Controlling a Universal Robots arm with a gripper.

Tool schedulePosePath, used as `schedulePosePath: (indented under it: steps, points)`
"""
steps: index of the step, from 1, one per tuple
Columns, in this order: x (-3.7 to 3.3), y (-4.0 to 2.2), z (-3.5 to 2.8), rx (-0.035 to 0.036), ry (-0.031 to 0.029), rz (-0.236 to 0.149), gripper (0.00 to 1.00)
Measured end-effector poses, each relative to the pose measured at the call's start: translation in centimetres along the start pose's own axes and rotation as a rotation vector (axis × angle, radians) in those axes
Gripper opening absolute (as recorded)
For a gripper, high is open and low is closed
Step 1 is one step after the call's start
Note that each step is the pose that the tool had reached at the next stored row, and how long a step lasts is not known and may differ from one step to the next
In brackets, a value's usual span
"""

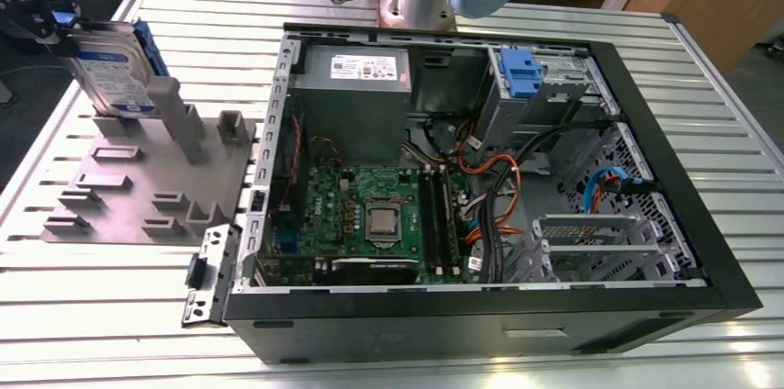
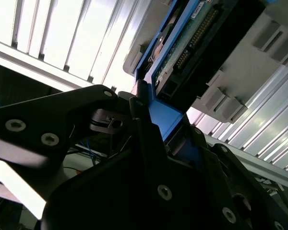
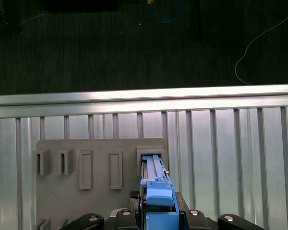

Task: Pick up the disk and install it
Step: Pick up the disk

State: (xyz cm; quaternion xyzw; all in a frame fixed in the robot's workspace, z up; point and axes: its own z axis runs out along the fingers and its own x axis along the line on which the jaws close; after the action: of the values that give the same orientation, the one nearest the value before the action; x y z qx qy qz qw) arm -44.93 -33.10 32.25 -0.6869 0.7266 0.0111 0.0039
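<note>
Jaws clamped on the disk's (image 1: 113, 72) blue top edge. I see my gripper (image 2: 153, 120) holding it upright in the grey holder (image 1: 123, 196) below, with bare slatted table (image 1: 98, 302) on either side.

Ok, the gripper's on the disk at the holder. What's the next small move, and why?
Probably a short straight lift out of the slot. The gripper looks closed on the blue frame of the disk, but the disk's lower end sits in the grey holder, upright. Swinging sideways toward the open computer case now would likely jam it against the slot walls.
</note>
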Motion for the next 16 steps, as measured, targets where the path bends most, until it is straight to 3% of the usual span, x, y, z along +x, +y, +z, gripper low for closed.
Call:
schedulePosePath:
  steps: [16]
  points:
    - [-0.01,0.0,-0.42,0.0001,0.0,0.0,0.37]
